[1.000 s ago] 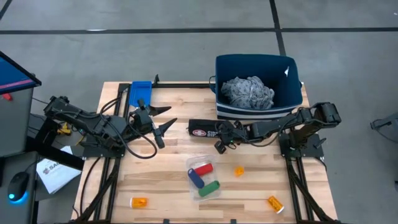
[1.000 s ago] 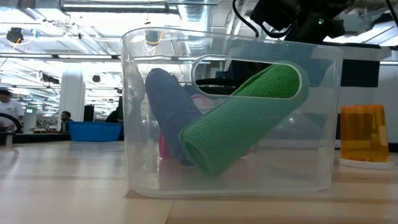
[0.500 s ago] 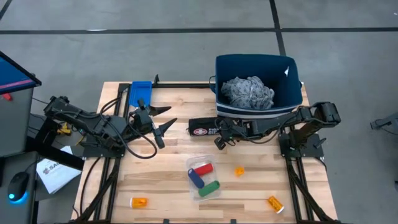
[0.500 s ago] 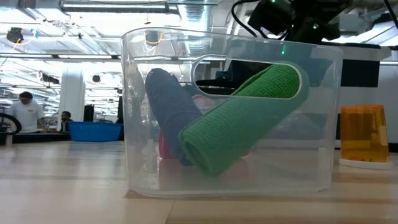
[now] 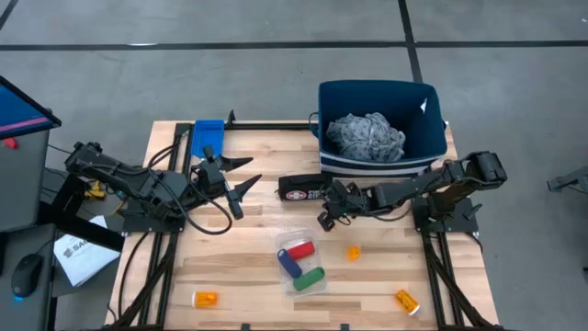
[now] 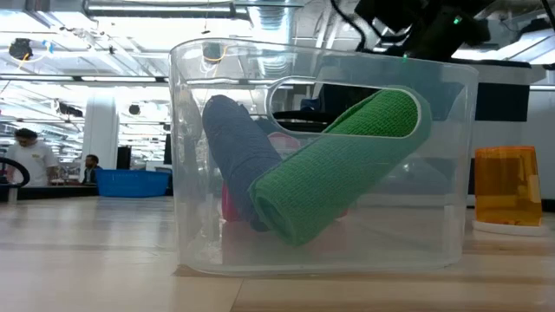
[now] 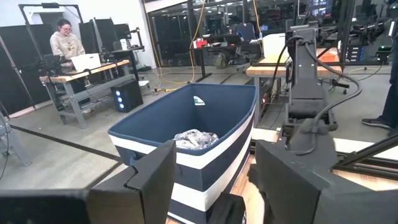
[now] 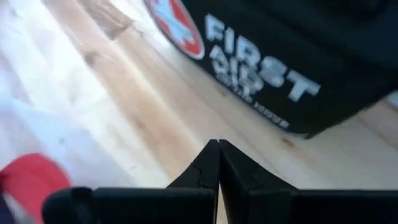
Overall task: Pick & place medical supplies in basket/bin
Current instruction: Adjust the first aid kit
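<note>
Retreating right gripper [image 5: 323, 219] (fingers together) nears table [image 5: 248, 267] centre.

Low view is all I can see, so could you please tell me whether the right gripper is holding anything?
Observer: No. The right gripper is shut on nothing, over the table beside a black first-aid pouch.
Operator: Thank you. Has anything reached the bin?
Observer: Only the grey cloth lies in it.
Operator: What lies loose out there?
Observer: Three orange bottles lie on the wood, none in the bin.
</note>
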